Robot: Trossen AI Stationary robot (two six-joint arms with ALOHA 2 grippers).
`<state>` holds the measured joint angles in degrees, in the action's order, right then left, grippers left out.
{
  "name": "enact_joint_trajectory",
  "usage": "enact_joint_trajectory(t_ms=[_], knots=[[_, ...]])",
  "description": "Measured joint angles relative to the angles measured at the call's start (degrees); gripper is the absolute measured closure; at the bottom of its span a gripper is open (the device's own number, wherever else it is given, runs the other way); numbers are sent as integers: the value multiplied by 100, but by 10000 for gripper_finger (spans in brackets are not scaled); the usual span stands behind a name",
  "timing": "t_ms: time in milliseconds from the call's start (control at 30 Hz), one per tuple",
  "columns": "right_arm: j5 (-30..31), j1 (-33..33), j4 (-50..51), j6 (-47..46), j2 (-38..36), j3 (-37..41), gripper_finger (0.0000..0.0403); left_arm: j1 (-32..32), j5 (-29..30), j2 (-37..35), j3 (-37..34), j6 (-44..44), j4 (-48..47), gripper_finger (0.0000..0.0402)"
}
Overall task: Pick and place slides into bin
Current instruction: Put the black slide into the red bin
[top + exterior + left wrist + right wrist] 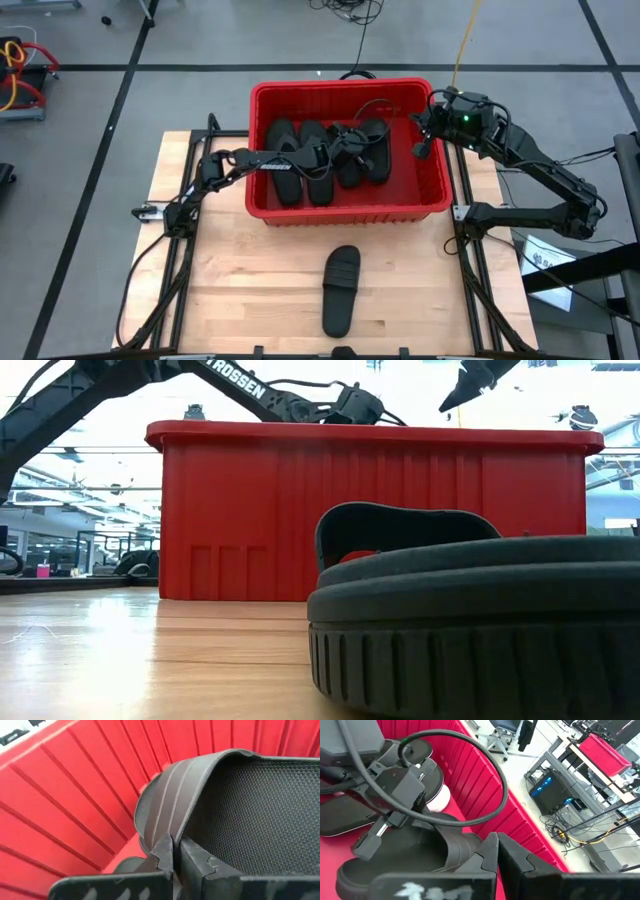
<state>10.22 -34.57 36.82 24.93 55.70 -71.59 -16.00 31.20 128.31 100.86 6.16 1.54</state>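
Hidden and cut-off parts

In the low view the near black slide (470, 620) is cut by the right and bottom edges, and it covers part of the red bin (250, 510). The bin wall hides all slides inside. From above, the slides in the bin (330, 150) are partly covered by the left arm, so their strap types cannot be told.

Site was a robotics lab or workshop. Wooden desk (260, 290) stood on a grey floor (200, 40) marked with black tape lines (300, 67). Loose cables (345, 10) lay on the floor. Beyond the desk were an office chair (496, 737), metal shelving (560, 775) with lit electronics, and a cable tangle (580, 832).
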Motion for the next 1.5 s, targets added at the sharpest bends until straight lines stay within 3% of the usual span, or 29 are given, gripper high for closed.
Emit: enact_joint_trajectory(t_ms=[500,1000,1500], knots=[[-2,0,-2,133,0,0,403,-5,-247,0,2,-396,-106,390],[-2,0,-2,153,0,0,403,39,-321,0,2,-694,-470,296],[-2,0,170,153,2,0,403,297,-318,9,-7,-340,-419,289]])
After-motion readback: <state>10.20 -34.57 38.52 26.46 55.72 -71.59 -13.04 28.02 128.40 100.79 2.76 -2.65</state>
